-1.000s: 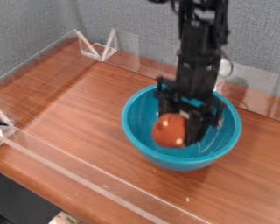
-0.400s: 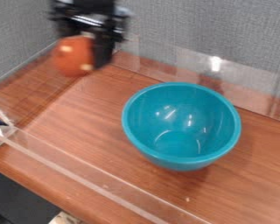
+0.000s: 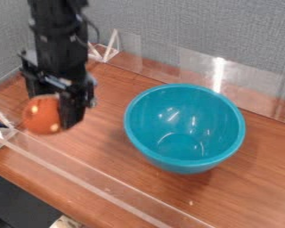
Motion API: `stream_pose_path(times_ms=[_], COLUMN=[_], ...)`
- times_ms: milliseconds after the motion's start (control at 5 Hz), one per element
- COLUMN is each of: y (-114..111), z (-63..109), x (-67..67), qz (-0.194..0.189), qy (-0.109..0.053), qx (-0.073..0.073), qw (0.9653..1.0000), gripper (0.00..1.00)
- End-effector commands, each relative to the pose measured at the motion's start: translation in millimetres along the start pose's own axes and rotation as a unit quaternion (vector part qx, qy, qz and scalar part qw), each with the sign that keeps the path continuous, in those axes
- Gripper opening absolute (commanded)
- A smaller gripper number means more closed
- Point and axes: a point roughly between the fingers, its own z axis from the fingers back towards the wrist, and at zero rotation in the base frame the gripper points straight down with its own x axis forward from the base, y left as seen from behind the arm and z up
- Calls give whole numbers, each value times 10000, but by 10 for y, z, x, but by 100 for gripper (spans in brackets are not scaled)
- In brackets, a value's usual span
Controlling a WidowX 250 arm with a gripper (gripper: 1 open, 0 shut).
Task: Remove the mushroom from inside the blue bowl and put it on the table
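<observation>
Your black pincer, half-open, grips the orange-brown toy mushroom above the reddish wood-grain counter, clear of the empty glossy teal bowl, positioned for set-down.

We see a matte black, boxy robot arm built of stacked blocky segments, ending in a black 2-fingered gripper with long, flat, dark fingers; small details are too blurred to read

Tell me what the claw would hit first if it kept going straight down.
Probably the table: the claw, shut on the mushroom, points down at bare wood left of the blue bowl. Depth is unclear.
</observation>
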Motion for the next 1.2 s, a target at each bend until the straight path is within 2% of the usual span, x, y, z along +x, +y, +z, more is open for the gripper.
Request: stream_pose_path(times_ms=[0,1000], y=[-149,-172], z=[73,118], x=[56,52], qz=[-256,-642], qy=[-223,-478], qx=[109,426], qw=[9994,9959], gripper=[0,0])
